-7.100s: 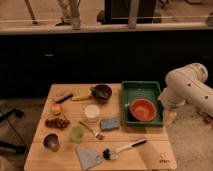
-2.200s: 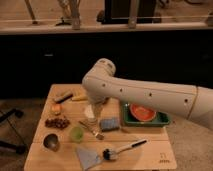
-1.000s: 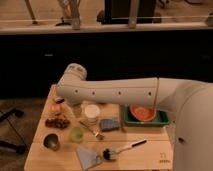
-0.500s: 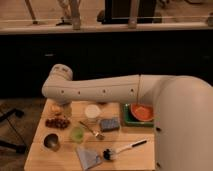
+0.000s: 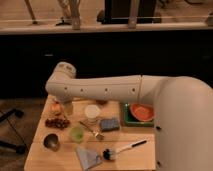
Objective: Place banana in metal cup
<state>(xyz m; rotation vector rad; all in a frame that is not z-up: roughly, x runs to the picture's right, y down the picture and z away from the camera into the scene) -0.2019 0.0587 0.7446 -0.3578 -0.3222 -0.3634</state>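
Note:
The metal cup stands at the front left of the wooden table. The banana is hidden behind my arm, which reaches across the back of the table from the right. My gripper hangs below the arm's bend at the back left of the table, just right of an orange fruit and behind the metal cup. I see nothing held in it.
Dark grapes, a green cup, a white cup, a blue sponge, a utensil, a brush and a grey cloth lie on the table. A green tray holds an orange bowl.
My arm has swung further left across the back of the table and now covers the banana's place. The objects on the table have not moved.

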